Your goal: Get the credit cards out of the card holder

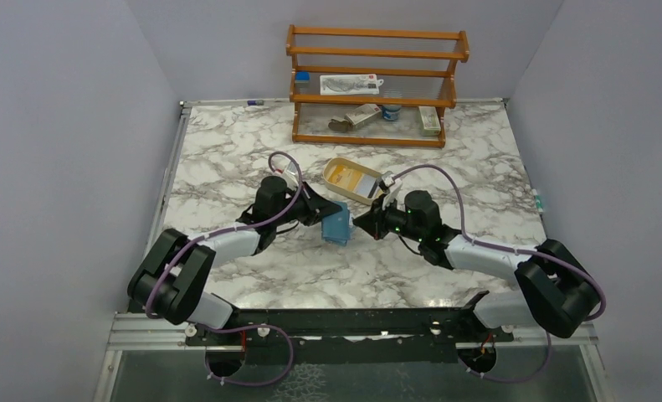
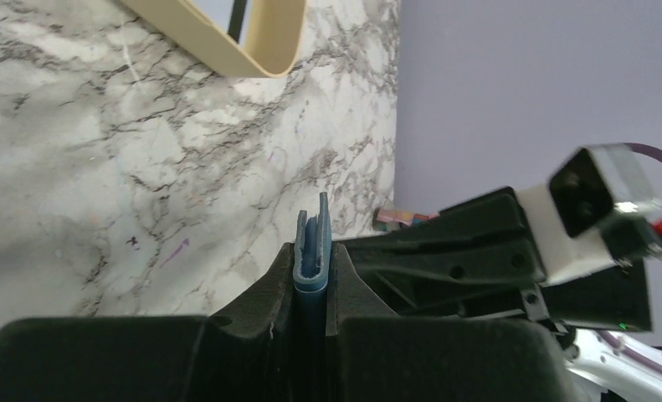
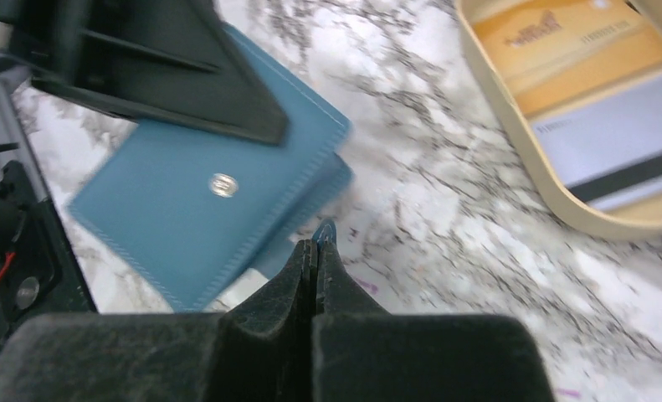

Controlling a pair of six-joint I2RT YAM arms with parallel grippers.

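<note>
Card holder (image 1: 337,224) broad side up, between grippers

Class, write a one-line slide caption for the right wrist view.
The left arm grips the card holder above marble, beside a tray holding credit cards.

Count, top view: two arms, one gripper each, left gripper (image 1: 325,214) and right gripper (image 1: 362,221); one teal card holder (image 1: 337,224) at frame centre. One oval tan tray (image 1: 334,168) just above centre, two cards visible inside: one orange card (image 3: 572,52), one pale grey card (image 3: 616,141). One wooden rack (image 1: 376,85), upper centre; contents too small to count.
</note>
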